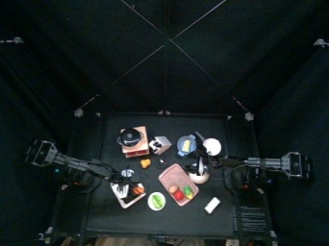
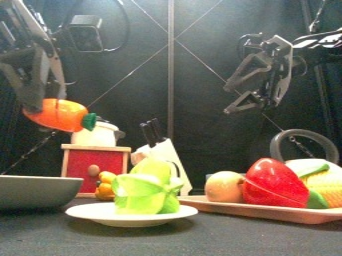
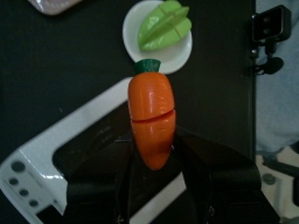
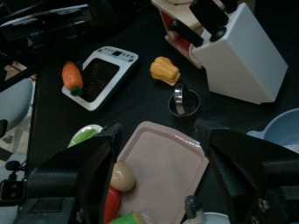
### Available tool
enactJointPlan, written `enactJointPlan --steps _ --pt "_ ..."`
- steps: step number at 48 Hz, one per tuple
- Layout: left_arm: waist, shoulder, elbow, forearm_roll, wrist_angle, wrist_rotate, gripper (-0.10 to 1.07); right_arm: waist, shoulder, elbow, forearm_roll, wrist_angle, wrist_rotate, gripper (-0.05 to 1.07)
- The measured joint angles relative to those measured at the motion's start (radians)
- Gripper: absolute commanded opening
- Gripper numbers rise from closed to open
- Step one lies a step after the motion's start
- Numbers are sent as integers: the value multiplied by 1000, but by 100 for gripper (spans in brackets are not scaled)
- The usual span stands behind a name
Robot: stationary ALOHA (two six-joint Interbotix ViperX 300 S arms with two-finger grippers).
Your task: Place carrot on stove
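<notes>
Glossy smooth plastic carrot (image 3: 152,115); matt black table (image 3: 70,79); shiny white plate (image 3: 187,57).

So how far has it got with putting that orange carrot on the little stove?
The pickup looks done: the left gripper holds the orange toy carrot with the green top, lifted clear of the table in the front view. In hand is the carry; the white toy stove with a black cooktop lies beneath it. Left to do: lower and release. The right gripper hangs empty, off to the side.

The left gripper (image 2: 51,100) holds the carrot (image 2: 59,114) aloft at left. The right gripper (image 2: 254,98) hangs open, far right.
</notes>
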Motion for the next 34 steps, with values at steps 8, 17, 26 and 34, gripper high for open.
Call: enactJointPlan --steps 8,17,26,34 --pt "0 -109 120 -100 -20 2 68 -5 11 0 2 0 0 98" --pt "0 -156 209 -158 -80 3 69 -14 31 0 2 0 0 98" --pt "0 -155 239 -178 -126 3 71 -20 52 -3 3 -3 0 98" --pt "0 -152 244 -179 -163 3 77 -23 61 -8 2 -6 2 98"
